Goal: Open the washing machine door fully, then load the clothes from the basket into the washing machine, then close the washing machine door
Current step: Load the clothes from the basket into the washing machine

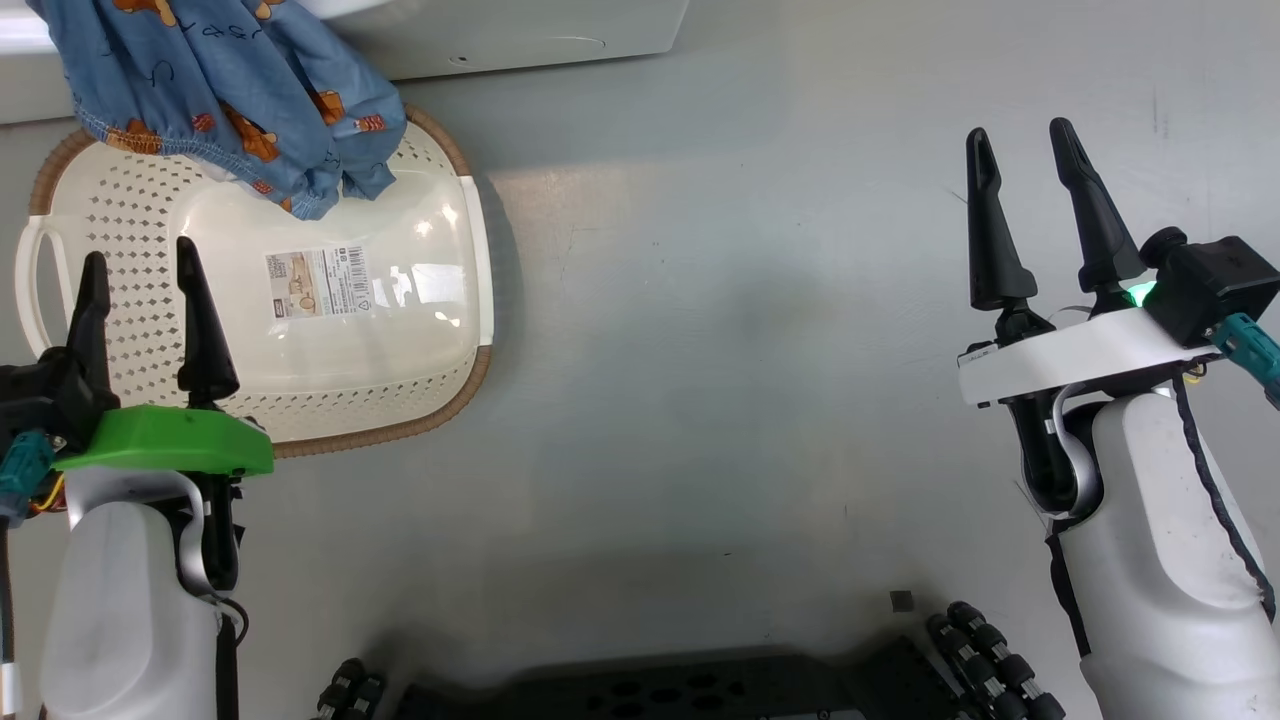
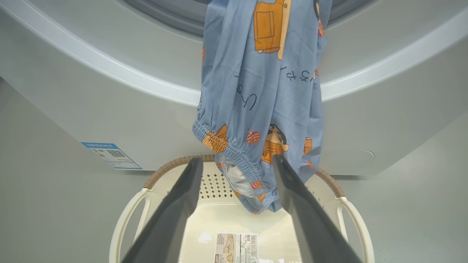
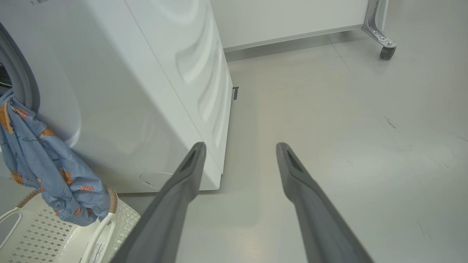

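Finds the clothes [image 1: 230,90] at 11 o'clock in head view, hanging from the washing machine [image 1: 520,40] over the basket [image 1: 110,210]. Reads nothing on its bottom label [image 1: 318,282]: print too small. Notes blue QR sticker [image 2: 111,156] at 8 o'clock, left wrist view. Sees left gripper [image 1: 141,250] and right gripper [image 1: 1019,130] spread, empty.

Pale grey floor [image 1: 700,350]: cream perforated basket [image 1: 120,210] just beside white washing machine [image 3: 146,109], caster wheel [image 3: 387,52] well apart

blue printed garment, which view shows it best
Left wrist view: the light blue cartoon-print fabric garment hangs centred and large. Head view crops its top; right wrist view has it at the left edge.
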